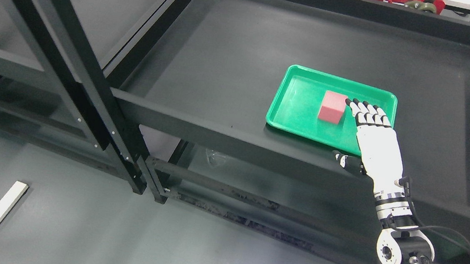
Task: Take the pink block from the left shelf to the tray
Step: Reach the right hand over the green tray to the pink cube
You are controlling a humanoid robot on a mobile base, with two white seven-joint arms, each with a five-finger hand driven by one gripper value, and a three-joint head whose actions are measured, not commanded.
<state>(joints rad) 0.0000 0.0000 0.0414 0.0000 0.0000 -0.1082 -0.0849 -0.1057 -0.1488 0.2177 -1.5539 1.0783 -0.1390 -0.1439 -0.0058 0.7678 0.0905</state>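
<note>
Pink block [333, 107] sits inside the green tray [295, 108], near its right half. Nearest, the right hand [372, 134] lies flat with fingers extended, empty, fingertips just beside the block. Bare dark shelf [226, 55] surrounds the tray; the forearm is cut off below.

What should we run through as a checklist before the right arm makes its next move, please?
1. pink block inside the green tray: ok.
2. Block sitting flat on the tray floor: ok.
3. right hand released, fingers spread, holding nothing: ok.
4. Clearance between fingertips and block: cannot tell; they look very close.
5. Tray fully on the shelf: ok, though its near edge is close to the shelf front.
6. Left arm clear: cannot tell, out of view.
</note>
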